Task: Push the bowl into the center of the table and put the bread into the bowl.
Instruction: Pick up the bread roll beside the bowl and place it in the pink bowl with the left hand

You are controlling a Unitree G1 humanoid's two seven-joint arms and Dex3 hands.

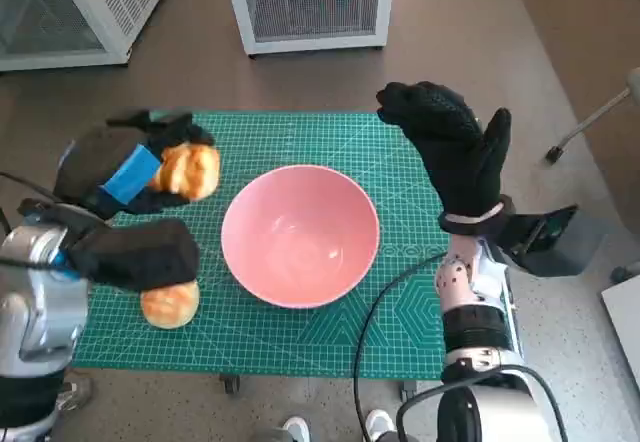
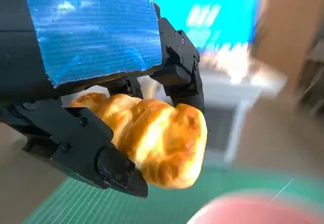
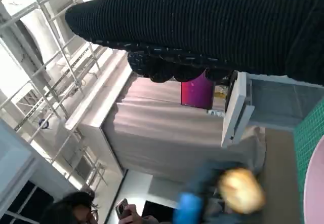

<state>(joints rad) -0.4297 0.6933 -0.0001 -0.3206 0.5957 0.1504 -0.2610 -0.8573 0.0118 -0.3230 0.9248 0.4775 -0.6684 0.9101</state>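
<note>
A pink bowl (image 1: 300, 234) stands near the middle of the green cutting mat (image 1: 300, 342). My left hand (image 1: 125, 174) holds a golden bread roll (image 1: 188, 170) above the mat, left of the bowl; in the left wrist view the roll (image 2: 152, 138) sits between the black fingers (image 2: 91, 153), with the bowl's rim (image 2: 253, 211) below. A second bread roll (image 1: 170, 304) lies on the mat near my left forearm. My right hand (image 1: 455, 142) is raised at the bowl's right, fingers spread, holding nothing. The right wrist view shows the held roll (image 3: 242, 188), blurred.
White wire cages (image 1: 310, 2) stand on the floor beyond the table. A black cable (image 1: 385, 312) runs across the mat's front right. A person (image 3: 76, 211) with a phone shows in the right wrist view. A metal stand (image 1: 590, 122) is at right.
</note>
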